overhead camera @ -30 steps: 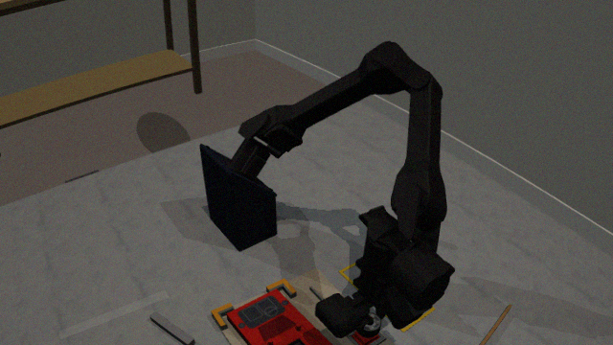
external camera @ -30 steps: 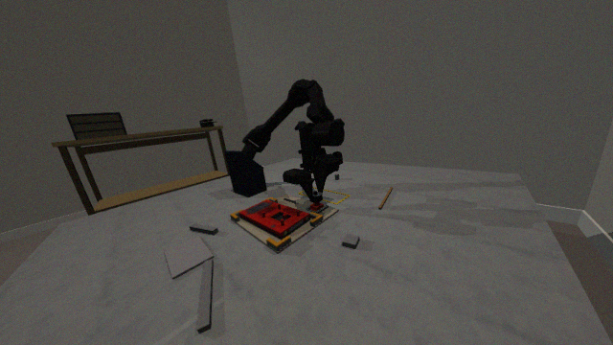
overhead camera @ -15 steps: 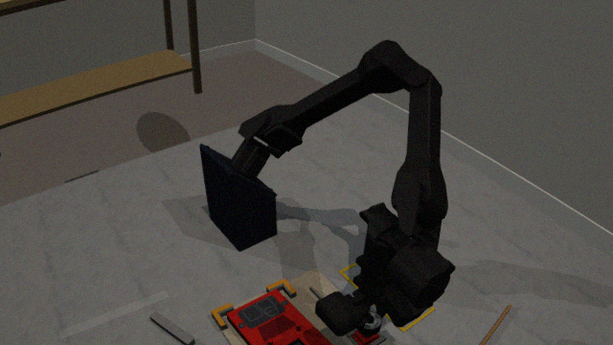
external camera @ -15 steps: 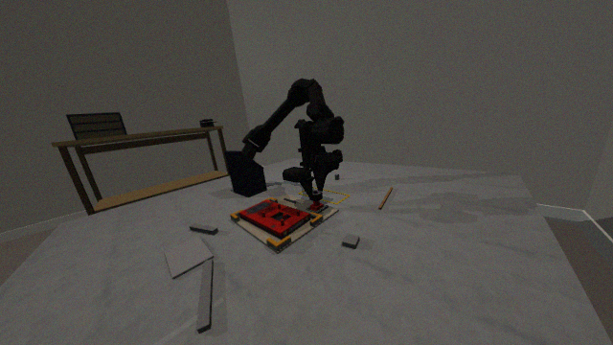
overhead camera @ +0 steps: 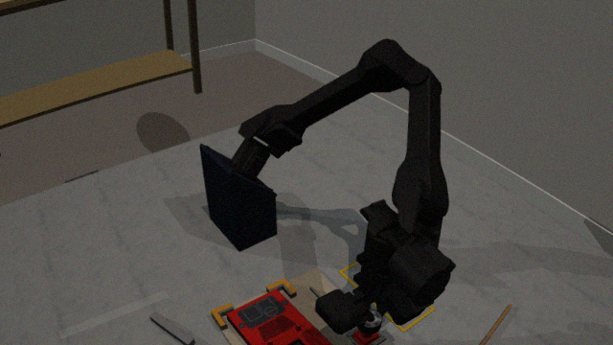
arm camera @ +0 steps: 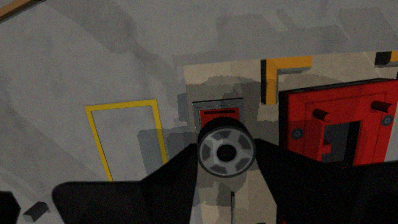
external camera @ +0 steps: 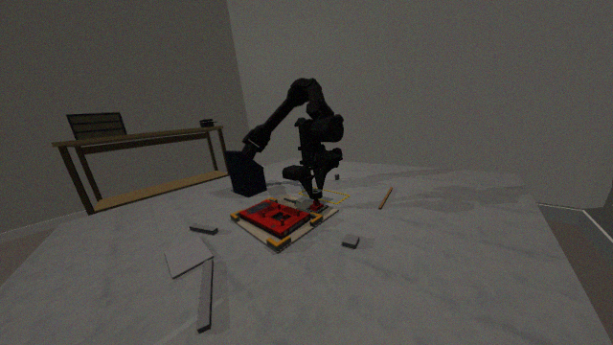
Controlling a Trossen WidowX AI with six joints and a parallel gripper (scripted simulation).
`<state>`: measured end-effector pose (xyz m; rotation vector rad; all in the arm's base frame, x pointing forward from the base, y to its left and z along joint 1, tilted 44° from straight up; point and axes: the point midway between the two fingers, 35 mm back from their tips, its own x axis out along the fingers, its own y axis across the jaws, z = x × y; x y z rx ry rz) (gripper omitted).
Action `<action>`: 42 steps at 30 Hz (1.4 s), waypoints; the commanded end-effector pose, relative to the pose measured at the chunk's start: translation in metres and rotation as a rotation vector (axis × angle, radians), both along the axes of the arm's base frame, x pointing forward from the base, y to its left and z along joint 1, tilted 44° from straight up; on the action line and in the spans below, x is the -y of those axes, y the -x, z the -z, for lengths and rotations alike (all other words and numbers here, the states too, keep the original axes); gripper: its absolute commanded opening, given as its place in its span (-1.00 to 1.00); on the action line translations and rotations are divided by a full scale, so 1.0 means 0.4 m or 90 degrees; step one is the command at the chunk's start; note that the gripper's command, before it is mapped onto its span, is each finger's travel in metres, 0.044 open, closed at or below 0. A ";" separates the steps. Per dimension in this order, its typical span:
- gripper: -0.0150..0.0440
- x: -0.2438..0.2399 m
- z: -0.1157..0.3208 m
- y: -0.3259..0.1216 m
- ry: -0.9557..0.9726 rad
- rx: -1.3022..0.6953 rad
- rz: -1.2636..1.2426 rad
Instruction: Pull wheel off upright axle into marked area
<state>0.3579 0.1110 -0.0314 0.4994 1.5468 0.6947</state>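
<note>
The wheel, dark with a grey spoked face (overhead camera: 371, 322) (external camera: 316, 194) (arm camera: 226, 169), is between my fingertips. My gripper (overhead camera: 370, 312) (external camera: 316, 190) (arm camera: 225, 147) is shut on it from both sides, pointing down. The wheel is raised above the red axle base (overhead camera: 365, 337) (external camera: 315, 207) (arm camera: 219, 114). The wheel hides most of the axle, and I cannot tell whether the axle's tip is still inside the hub. The marked area, a yellow outline (overhead camera: 420, 320) (external camera: 349, 195) (arm camera: 122, 104), lies beside the board, left of the wheel in the wrist view.
A red panel (overhead camera: 278, 323) (external camera: 273, 216) (arm camera: 300, 110) with pegs sits between orange corner brackets (overhead camera: 223, 315) (external camera: 279, 242) (arm camera: 270, 82) on the beige board. A wooden stick (overhead camera: 496, 324) (external camera: 385, 197) and a grey block (external camera: 351, 241) lie on the table.
</note>
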 end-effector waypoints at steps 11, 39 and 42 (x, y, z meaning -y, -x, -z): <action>-0.49 0.012 -0.010 -0.002 0.001 0.001 0.000; -0.49 0.028 -0.026 -0.004 0.001 0.001 0.001; -0.49 0.030 -0.028 -0.004 0.001 0.001 0.001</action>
